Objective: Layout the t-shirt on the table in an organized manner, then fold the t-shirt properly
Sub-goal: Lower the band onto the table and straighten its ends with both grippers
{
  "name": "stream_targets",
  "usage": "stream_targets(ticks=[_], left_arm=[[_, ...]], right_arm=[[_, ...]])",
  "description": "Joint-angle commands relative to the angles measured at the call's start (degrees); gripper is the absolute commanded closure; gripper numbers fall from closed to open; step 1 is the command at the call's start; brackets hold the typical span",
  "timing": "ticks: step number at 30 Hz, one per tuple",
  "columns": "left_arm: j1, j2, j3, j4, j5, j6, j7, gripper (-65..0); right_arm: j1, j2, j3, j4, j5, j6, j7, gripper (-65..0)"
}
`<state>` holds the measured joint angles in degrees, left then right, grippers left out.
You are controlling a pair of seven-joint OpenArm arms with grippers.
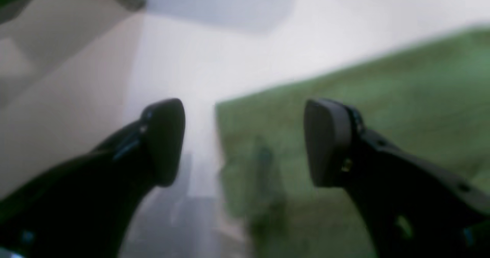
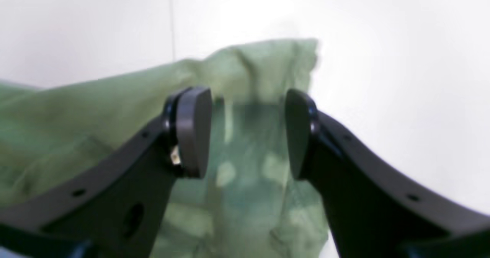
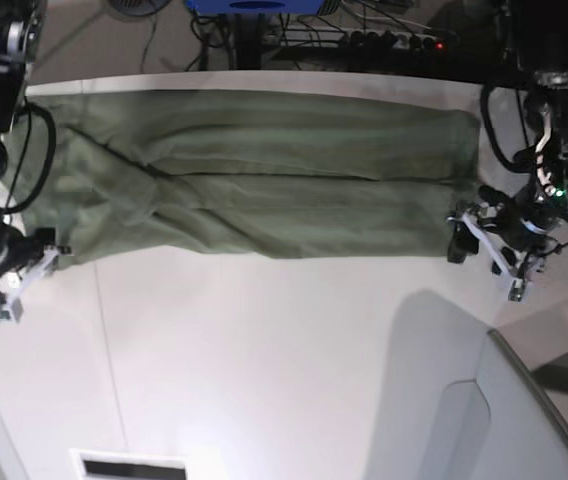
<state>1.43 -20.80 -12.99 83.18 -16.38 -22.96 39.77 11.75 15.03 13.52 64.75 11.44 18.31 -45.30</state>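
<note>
The olive-green t-shirt (image 3: 254, 180) lies folded into one long band across the far part of the white table (image 3: 264, 350). At the band's right end in the base view sits my left gripper (image 3: 484, 255). Its wrist view shows the left gripper (image 1: 245, 143) open just above a corner of the t-shirt (image 1: 344, 105), with nothing between the fingers. My right gripper (image 3: 26, 275) is at the band's left end. Seen from its wrist, the right gripper (image 2: 247, 133) also stands open, low over a rumpled end of the t-shirt (image 2: 95, 108) that lies below the gap.
A grey translucent panel (image 3: 524, 420) rises at the table's near right corner. Cables and a power strip (image 3: 384, 40) run beyond the far edge. A white slotted piece (image 3: 129, 465) sits at the near edge. A thin seam (image 3: 104, 340) crosses the tabletop.
</note>
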Motion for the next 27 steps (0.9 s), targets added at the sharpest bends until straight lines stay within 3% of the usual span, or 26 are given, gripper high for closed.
stream_targets(ticks=[1, 4, 5, 17, 19, 24, 27], left_arm=[[-1.2, -0.7, -0.3, -1.6, -0.1, 0.0, -0.6, -32.9], [-2.8, 0.4, -0.8, -6.8, -0.1, 0.0, -1.0, -1.3], [-3.6, 0.4, -0.4, -7.7, -0.1, 0.0, -1.5, 0.0], [-6.3, 0.5, -0.1, -22.7, -0.1, 0.0, -12.9, 0.0], [-6.7, 0.5, 1.3, -25.1, -0.1, 0.0, -14.6, 0.0], [-7.4, 0.4, 4.8, -27.8, -0.1, 0.1, -16.8, 0.0], [-7.4, 0.4, 4.8, -28.0, -0.1, 0.1, -16.8, 0.0]], right_arm=[[3.5, 1.7, 0.1, -2.8, 0.6, -0.1, 2.6, -29.0], [6.9, 3.0, 0.2, -11.0, 0.6, -0.4, 7.7, -29.0], [7.5, 3.4, 0.1, -12.2, 0.6, -0.5, 8.9, -28.8], [10.4, 4.3, -0.2, -17.3, 0.5, -0.5, 10.1, -28.1], [10.4, 4.3, -0.2, -17.4, 0.5, -0.5, 10.1, -22.7], [10.4, 4.1, 0.2, -17.4, 0.5, -0.5, 10.1, 0.0], [10.4, 4.2, 0.2, -17.4, 0.5, -0.6, 10.2, -0.3]])
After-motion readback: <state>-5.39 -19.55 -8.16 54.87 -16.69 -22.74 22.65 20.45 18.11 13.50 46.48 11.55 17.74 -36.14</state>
